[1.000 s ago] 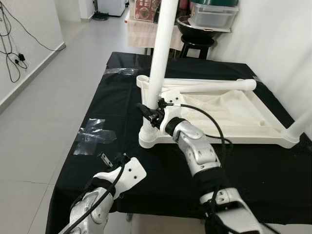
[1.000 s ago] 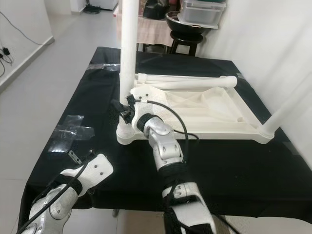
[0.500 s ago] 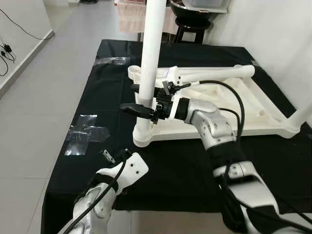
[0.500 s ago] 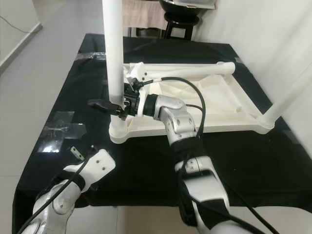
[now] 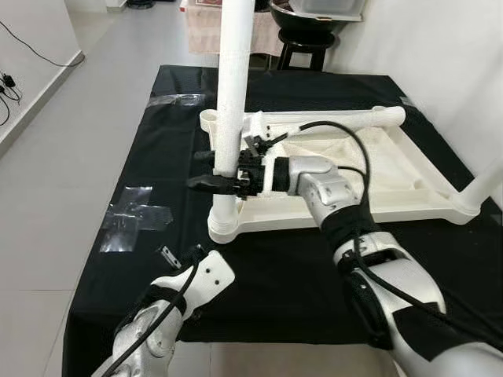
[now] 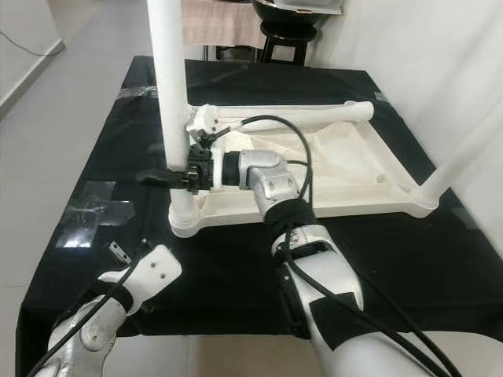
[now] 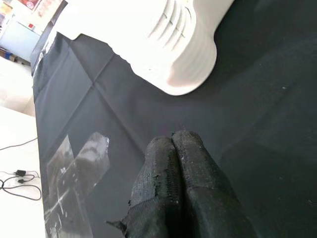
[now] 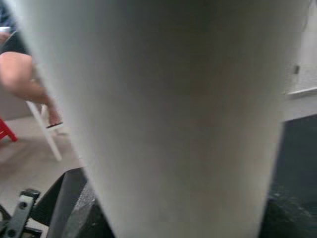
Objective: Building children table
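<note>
Our right tool straddles the upright white leg, one black finger passing on each side of the tube low down, just above the corner socket. In the right wrist view the tube stands right up against the camera between the fingers, so we judge the tool closed on the leg, though we cannot see the pads pressing it.

The leg's long axis runs straight up, out of the corner of the overturned white tabletop, which lies on the black-covered table. Whatever comes next, seating or twisting the leg, turns on this: the socket sits directly below the grip, so we judge any push must run down along the tube's axis.

Our left tool hangs low at the near edge of the table, fingers pressed together on nothing, near the socket but apart from it. The right arm is the one on the leg; the left is spare to brace the tabletop.

A loose leg lies flat along the tabletop's far edge. A patch of clear tape sticks to the cloth. We read no brand or writing.
</note>
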`<state>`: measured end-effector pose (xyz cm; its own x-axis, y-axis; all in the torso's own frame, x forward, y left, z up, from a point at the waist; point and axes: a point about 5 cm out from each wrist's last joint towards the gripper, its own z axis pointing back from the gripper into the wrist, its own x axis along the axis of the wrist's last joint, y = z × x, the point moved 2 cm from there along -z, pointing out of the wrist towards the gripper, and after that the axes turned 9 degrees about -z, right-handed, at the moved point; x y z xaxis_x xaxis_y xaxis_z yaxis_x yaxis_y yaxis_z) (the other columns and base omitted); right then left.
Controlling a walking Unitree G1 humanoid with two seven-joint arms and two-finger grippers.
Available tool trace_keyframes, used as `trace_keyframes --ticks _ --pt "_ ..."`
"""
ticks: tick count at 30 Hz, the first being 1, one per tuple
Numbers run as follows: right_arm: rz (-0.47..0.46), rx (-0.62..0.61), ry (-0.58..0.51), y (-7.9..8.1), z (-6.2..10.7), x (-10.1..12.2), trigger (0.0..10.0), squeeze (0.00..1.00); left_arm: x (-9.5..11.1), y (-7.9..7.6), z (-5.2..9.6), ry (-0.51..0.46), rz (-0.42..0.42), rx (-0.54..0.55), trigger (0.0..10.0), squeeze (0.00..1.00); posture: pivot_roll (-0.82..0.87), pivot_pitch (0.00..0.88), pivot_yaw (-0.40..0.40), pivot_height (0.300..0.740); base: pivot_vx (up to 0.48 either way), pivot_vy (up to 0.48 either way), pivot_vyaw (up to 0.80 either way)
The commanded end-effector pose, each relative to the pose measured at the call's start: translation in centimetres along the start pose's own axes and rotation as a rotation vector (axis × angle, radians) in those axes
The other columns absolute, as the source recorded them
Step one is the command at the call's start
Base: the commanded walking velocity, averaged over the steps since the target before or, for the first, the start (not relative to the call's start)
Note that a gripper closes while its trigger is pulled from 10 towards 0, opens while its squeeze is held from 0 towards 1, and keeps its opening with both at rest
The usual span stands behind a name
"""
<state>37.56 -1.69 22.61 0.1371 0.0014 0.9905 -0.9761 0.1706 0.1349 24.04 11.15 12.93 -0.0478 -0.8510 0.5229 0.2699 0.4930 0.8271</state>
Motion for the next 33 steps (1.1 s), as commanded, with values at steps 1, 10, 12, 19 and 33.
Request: trace_keyframes --ticks 1,10,12,19,33 --pt "-0.035 0.020 0.042 0.4 -0.7 -1.4 0.0 0.00 -0.4 0.0 0.2 0.004 0.002 -0.009 10.0 0.00 0.15 0.083 -0.058 0.740 0.000 0.000 0.00" --pt "-0.151 -0.667 0.106 -3.8 2.8 -5.8 0.0 0.00 -0.5 0.1 0.6 0.004 0.005 -0.009 10.0 0.00 0.15 0.106 -0.076 0.740 0.000 0.000 0.00" --pt "-0.151 -0.667 0.106 -3.8 2.8 -5.8 0.0 0.00 -0.5 0.1 0.6 0.004 0.005 -0.009 10.0 0.00 0.15 0.106 -0.076 0.740 0.000 0.000 0.00" --pt "-0.160 -0.850 -0.048 0.8 -0.3 -6.9 0.0 0.00 -0.8 0.6 0.6 -0.002 0.005 -0.009 10.0 0.00 0.13 0.101 -0.088 0.740 0.000 0.000 0.00" --pt "-0.198 -0.518 -0.082 1.2 -3.1 -5.0 10.0 1.00 -0.8 0.7 0.7 -0.003 0.007 -0.007 10.0 0.00 0.14 0.113 -0.084 0.740 0.000 0.000 0.00"
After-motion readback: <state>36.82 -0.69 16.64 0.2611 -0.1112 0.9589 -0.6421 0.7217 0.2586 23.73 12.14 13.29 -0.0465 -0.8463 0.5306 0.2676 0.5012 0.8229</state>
